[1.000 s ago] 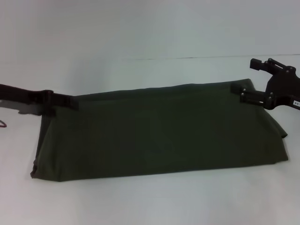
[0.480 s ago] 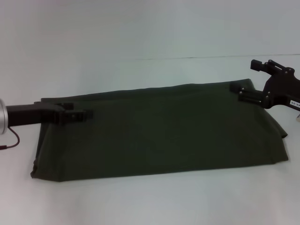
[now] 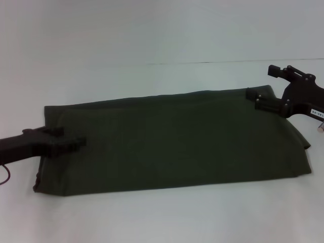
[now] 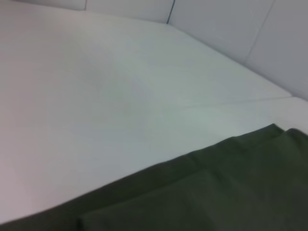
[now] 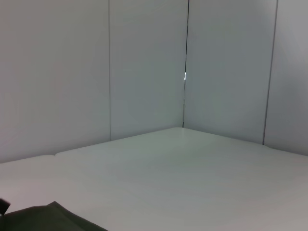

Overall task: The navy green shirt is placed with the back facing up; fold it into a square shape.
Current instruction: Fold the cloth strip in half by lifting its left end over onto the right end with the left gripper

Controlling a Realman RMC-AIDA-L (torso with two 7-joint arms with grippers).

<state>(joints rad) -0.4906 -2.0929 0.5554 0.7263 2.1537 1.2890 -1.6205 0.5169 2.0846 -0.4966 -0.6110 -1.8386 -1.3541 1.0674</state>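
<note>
The navy green shirt (image 3: 177, 142) lies flat on the white table (image 3: 152, 45), folded into a long band with its plain side up. My left gripper (image 3: 78, 143) reaches in low from the left over the band's left end, about midway between its far and near edges. My right gripper (image 3: 254, 99) sits at the band's far right corner, its two fingers apart well above the cloth. The left wrist view shows layered edges of the shirt (image 4: 231, 192). The right wrist view shows only a corner of the shirt (image 5: 43, 219).
White tabletop (image 3: 167, 217) surrounds the shirt on all sides, with grey wall panels (image 5: 144, 62) behind it. A thin red cable (image 3: 5, 172) hangs by the left arm near the left border.
My left gripper left the shirt's far left corner and moved toward the near side; that corner now lies flat. The right gripper barely shifted at the far right corner.
</note>
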